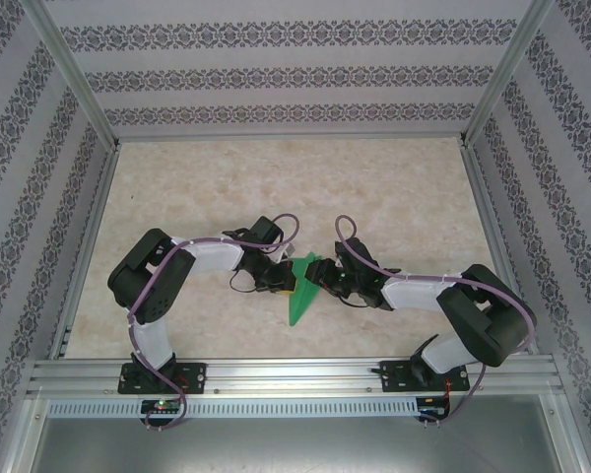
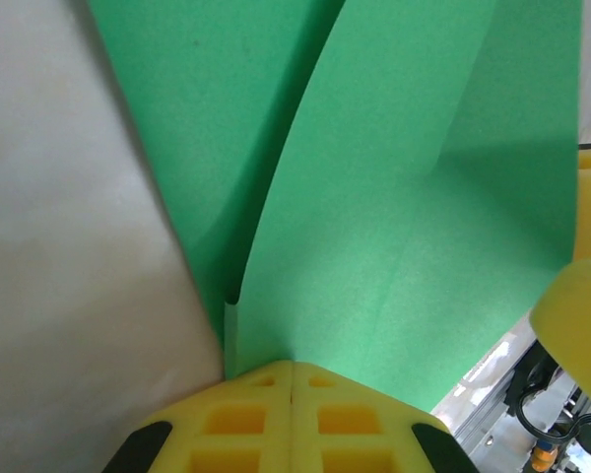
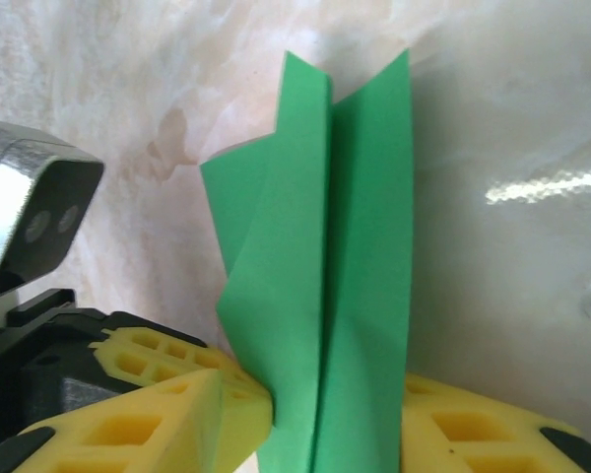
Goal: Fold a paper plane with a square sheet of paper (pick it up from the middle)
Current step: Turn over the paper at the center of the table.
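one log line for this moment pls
phase: folding | left gripper: shut on paper plane | right gripper: fingers part open on either side of paper plane | paper plane: partly folded, between both grippers

Paper plane point(image 1: 303, 287): bright green, part-folded narrow dart, layered flaps parted along lengthwise crease, broad end away, pointed tip toward near edge of table point(image 1: 276, 187), front-centre.

Plain green paper among yellow, black and pale marble.
The bright green folded paper plane point(image 3: 325, 276) is unpatterned. The left gripper point(image 2: 292, 374) and right gripper point(image 3: 335, 394) have yellow grid-pocketed fingers edged in black. The black-and-white jointed arms point(image 1: 158, 281) carry purple cables point(image 1: 295, 225) over a cream, pink-veined marbled tabletop point(image 1: 276, 177). The white walls point(image 1: 276, 69) are banded in grey damask, and the metal frame point(image 1: 295, 374) is silver.
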Robot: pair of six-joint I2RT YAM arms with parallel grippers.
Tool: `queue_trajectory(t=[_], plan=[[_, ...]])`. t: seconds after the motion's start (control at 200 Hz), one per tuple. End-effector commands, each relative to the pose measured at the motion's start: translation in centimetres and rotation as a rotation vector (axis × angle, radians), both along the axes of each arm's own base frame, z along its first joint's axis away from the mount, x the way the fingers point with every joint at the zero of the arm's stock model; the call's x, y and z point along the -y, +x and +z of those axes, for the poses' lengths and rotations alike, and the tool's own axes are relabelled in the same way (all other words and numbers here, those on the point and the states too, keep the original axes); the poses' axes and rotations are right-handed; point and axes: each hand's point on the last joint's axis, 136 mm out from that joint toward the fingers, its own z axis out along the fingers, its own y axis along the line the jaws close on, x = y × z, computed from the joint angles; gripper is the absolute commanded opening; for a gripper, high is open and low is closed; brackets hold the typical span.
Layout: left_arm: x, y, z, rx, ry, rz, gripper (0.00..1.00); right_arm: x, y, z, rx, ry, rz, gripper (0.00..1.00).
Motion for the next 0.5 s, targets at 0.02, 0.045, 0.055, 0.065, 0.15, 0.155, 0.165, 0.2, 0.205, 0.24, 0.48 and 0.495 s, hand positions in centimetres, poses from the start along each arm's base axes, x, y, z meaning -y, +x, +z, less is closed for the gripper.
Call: queue_trajectory(t=[0.02,0.045,0.055,0.065,0.15,0.155,0.165,0.2,0.205,0.24,0.48,0.495], plan=[[0.2,-1.1,-1.2,-0.042,0.001,-0.003,0.05,-1.5,0.3,1.5,0.052,0.075,0.040,0.43],[0.3,-1.1,-1.1,-0.042,-0.006,-0.001,0.05,-1.5,0.4,1.4,0.051,0.073,0.039,0.43],[0.3,-1.2,-1.1,-0.043,-0.006,0.000,0.05,-1.5,0.4,1.4,0.050,0.072,0.040,0.43],[0.3,-1.2,-1.1,-0.044,-0.008,0.000,0.05,-1.6,0.5,1.3,0.049,0.070,0.040,0.43],[0.6,-1.2,-0.8,-0.044,-0.032,0.010,0.05,-1.6,0.5,0.8,0.041,0.065,0.041,0.43],[0.6,-1.2,-0.9,-0.044,-0.032,0.011,0.05,-1.7,0.5,0.8,0.041,0.066,0.042,0.43],[0.6,-1.1,-0.8,-0.043,-0.034,0.012,0.05,-1.7,0.5,0.7,0.039,0.064,0.041,0.43],[0.6,-1.2,-0.8,-0.044,-0.035,0.015,0.05,-1.7,0.5,0.5,0.033,0.060,0.040,0.43],[0.6,-1.2,-0.8,-0.044,-0.036,0.016,0.05,-1.7,0.5,0.4,0.031,0.059,0.041,0.43],[0.6,-1.0,-0.7,-0.041,-0.037,0.021,0.05,-1.6,0.5,0.2,0.028,0.053,0.040,0.43],[0.8,-0.7,-0.5,-0.029,-0.061,0.053,0.05,-2.6,0.6,0.5,0.058,0.096,0.079,0.30],[0.8,-0.7,-0.5,-0.030,-0.062,0.055,0.05,-2.6,0.6,0.6,0.060,0.099,0.081,0.30]])
